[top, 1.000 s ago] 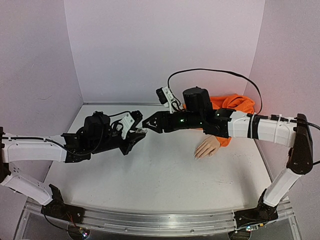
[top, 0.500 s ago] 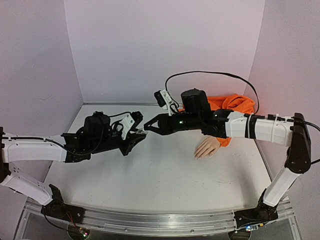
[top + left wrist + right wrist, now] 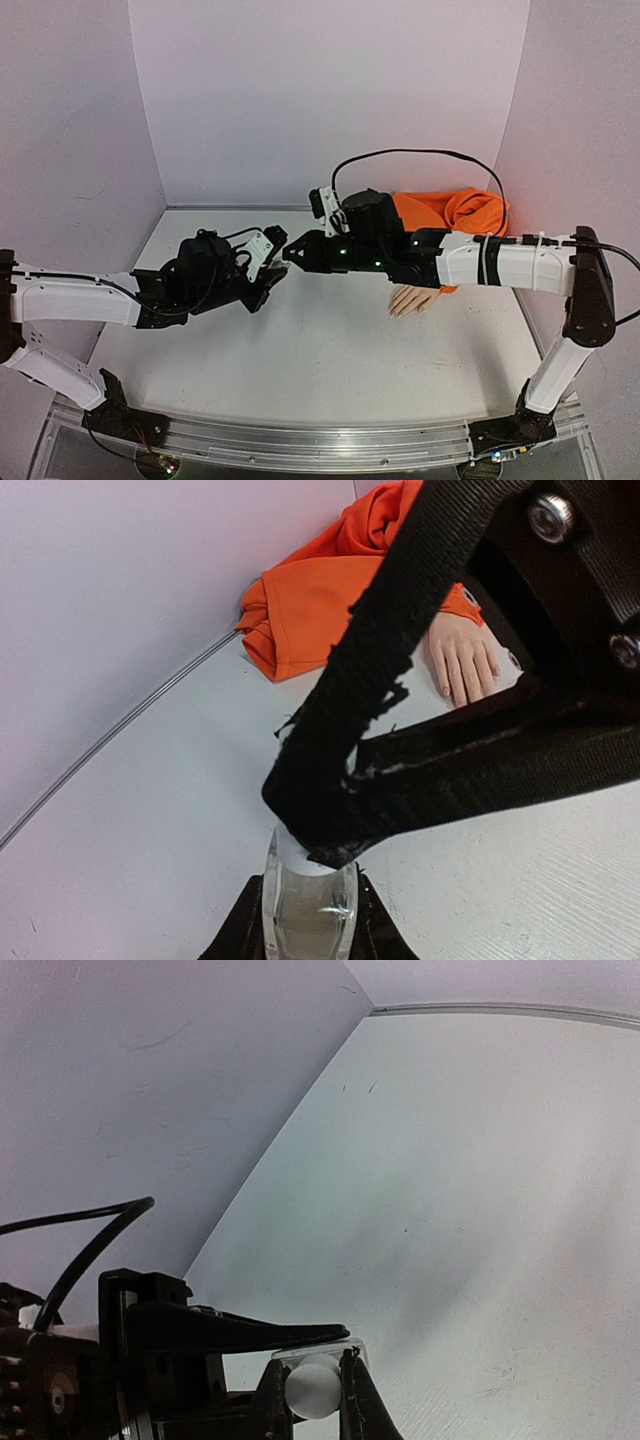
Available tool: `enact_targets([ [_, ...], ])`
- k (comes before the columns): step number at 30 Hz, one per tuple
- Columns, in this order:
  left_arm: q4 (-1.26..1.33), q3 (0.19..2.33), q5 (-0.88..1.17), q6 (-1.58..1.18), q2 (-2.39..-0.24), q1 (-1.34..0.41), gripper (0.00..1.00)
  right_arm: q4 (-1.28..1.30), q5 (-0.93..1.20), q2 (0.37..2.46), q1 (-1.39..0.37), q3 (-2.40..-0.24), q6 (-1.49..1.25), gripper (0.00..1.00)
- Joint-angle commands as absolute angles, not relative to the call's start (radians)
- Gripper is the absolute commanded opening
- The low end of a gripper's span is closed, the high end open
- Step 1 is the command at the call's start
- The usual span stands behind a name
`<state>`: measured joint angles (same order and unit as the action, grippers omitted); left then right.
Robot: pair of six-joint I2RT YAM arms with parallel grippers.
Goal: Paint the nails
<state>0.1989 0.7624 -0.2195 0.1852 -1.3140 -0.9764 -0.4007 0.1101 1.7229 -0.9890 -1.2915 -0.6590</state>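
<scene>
My left gripper (image 3: 268, 276) is shut on a small clear bottle (image 3: 308, 912), its dark fingers (image 3: 237, 932) pressed to both sides of the glass. From the right, my right gripper (image 3: 292, 253) meets it and is shut on the bottle's white cap (image 3: 315, 1388); in the left wrist view its black fingers (image 3: 345, 770) cover the bottle's top. The pale mannequin hand (image 3: 412, 299) lies palm down on the table to the right, with an orange sleeve (image 3: 450, 212) behind it. Its nails (image 3: 468, 693) show small at the fingertips, apart from both grippers.
The white table (image 3: 320, 360) is walled at the back and on both sides by pale panels (image 3: 330, 90). A black cable (image 3: 420, 155) arcs above the right arm. The bunched orange fabric lies against the back right corner.
My right gripper has moved left to the bottle and shut on its white cap. The left arm, still holding the bottle, has shifted slightly right.
</scene>
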Motion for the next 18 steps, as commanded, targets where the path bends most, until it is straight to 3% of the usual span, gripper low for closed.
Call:
enact_targets([
  [1,0.266,0.811,-0.327,0.167,-1.323,-0.973,0.0,-0.476,0.006,1.722,-1.027,-1.322,-0.799,0.0],
  [6,0.265,0.813,-0.301,0.156,-1.324,-0.974,0.02,-0.48,-0.063,1.711,-1.027,-1.311,-0.797,0.0],
  [10,0.264,0.8,-0.247,0.123,-1.315,-0.974,0.45,-0.473,-0.119,1.668,-0.999,-1.264,-0.777,0.0],
  [13,0.265,0.783,-0.21,0.1,-1.299,-0.973,0.64,-0.442,-0.198,1.617,-0.949,-1.184,-0.776,0.0],
  [15,0.264,0.78,-0.201,0.101,-1.294,-0.973,0.74,-0.414,-0.26,1.575,-0.908,-1.109,-0.786,0.0],
  [18,0.264,0.775,-0.195,0.102,-1.283,-0.971,0.79,-0.319,-0.388,1.5,-0.851,-1.004,-0.804,0.0],
])
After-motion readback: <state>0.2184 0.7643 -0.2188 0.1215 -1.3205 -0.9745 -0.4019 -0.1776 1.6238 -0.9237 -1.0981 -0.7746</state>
